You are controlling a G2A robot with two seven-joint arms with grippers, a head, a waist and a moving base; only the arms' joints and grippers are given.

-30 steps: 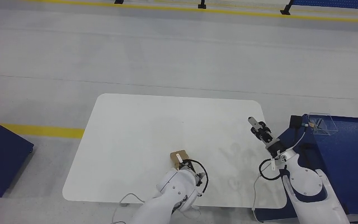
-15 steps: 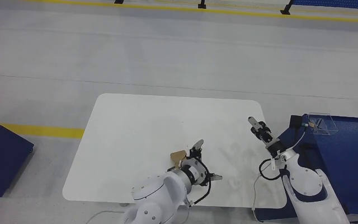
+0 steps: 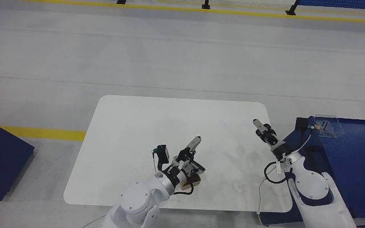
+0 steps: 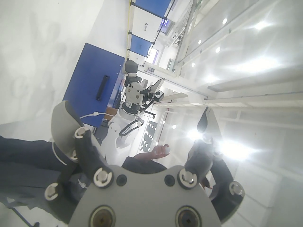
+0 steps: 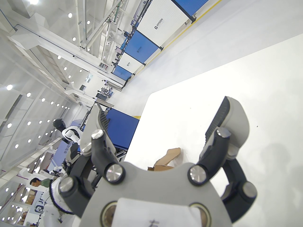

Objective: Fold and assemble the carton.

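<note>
The left hand [image 4: 135, 112], spread wide and empty, hangs over the small brown cardboard carton [image 3: 192, 181] lying at the white bench's [image 3: 142, 125] near edge. The right hand [image 5: 163, 112], also spread, holds nothing over the bench's right side.

The white table [image 3: 142, 131] is carrying 1 brown carton [image 5: 171, 155], which is lying with flaps open near the robot-side edge.
</note>
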